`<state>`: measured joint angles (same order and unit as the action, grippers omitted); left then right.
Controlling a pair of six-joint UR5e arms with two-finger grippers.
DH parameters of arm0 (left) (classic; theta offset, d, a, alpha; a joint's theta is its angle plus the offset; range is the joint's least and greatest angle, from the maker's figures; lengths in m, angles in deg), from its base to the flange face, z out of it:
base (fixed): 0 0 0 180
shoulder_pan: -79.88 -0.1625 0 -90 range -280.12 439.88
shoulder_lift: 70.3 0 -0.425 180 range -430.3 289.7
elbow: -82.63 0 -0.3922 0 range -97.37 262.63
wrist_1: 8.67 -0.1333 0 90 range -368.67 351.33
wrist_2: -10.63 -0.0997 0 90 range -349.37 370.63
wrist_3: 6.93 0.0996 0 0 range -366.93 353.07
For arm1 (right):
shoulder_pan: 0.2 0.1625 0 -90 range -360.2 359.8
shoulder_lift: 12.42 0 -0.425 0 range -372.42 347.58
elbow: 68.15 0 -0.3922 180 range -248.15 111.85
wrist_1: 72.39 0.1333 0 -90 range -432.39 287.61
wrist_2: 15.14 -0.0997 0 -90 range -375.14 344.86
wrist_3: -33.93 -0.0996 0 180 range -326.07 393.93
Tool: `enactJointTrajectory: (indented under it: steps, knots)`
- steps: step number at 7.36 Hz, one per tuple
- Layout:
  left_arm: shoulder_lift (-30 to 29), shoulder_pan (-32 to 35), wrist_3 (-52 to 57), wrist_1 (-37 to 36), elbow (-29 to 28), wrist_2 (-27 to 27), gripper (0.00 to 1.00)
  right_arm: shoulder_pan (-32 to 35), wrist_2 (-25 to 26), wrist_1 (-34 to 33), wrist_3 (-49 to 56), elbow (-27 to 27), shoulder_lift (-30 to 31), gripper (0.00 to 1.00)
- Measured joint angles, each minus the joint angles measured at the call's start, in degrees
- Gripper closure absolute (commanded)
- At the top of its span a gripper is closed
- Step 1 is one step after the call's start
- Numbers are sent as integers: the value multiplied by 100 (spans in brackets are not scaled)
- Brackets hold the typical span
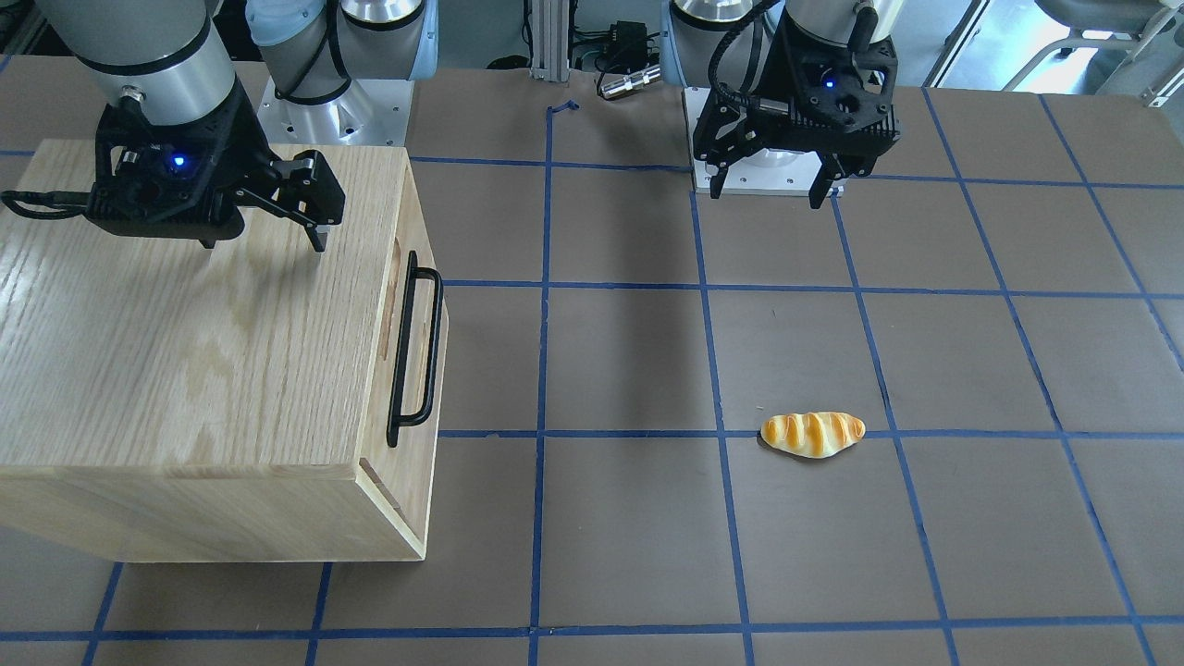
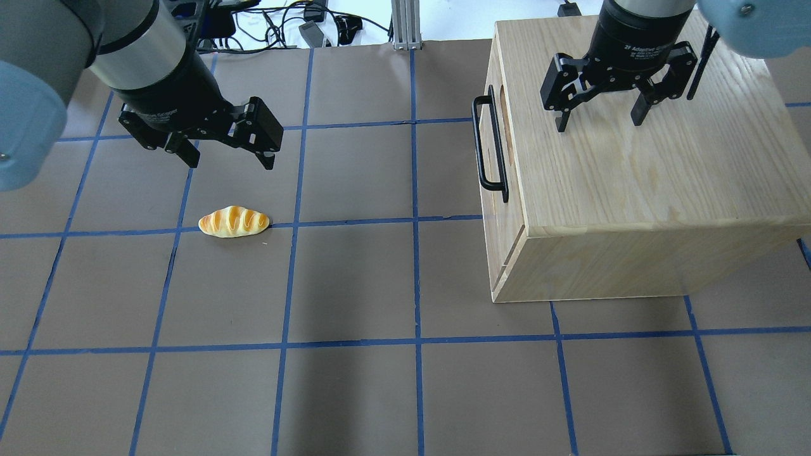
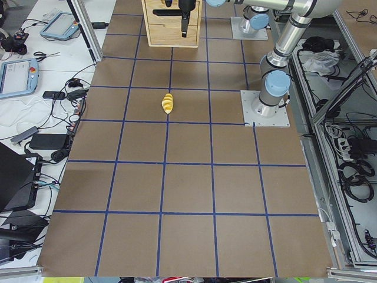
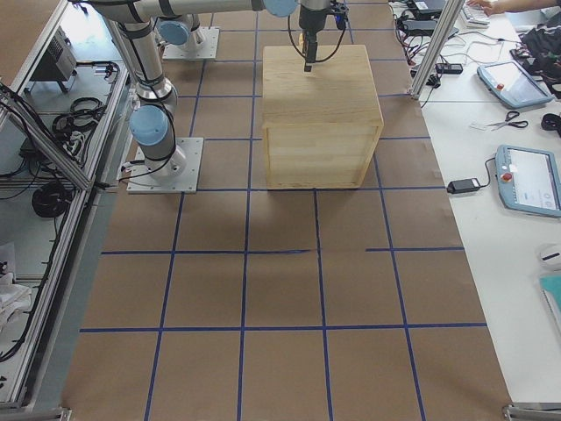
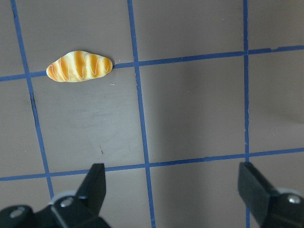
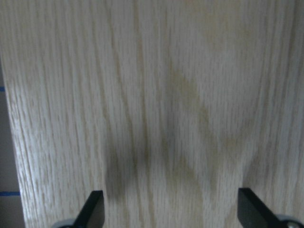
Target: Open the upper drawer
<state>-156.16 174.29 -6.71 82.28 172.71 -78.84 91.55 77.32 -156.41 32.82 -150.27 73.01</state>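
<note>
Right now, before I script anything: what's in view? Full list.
cabinet: 1, oak-grain wood, on the robot's right side of the table
upper drawer: 1, pale wood, top of the cabinet front, shut
bar handle: 1, black, on the drawer front
bread roll: 1, yellow-orange striped, on the robot's left side of the table
table: 1, brown with blue tape grid
tablet-like screens: 2, blue-framed, on the side bench
left gripper: 1, black, open, in the air, up-view of the roll
right gripper: 1, black, open, above the cabinet top
</note>
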Motion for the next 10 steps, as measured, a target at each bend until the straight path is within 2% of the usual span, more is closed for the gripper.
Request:
enactJointTrajectory:
  steps: [8,9,10]
  knots:
    - [-161,-7,-208,-179,40,70,0,0,0,0,3,1,0,0]
    - [-233,14,-391,-219,34,174,0,0,0,0,0,2,0,0]
    - [-397,88,-836,-399,28,511,0,0,0,0,-1,2,0,0]
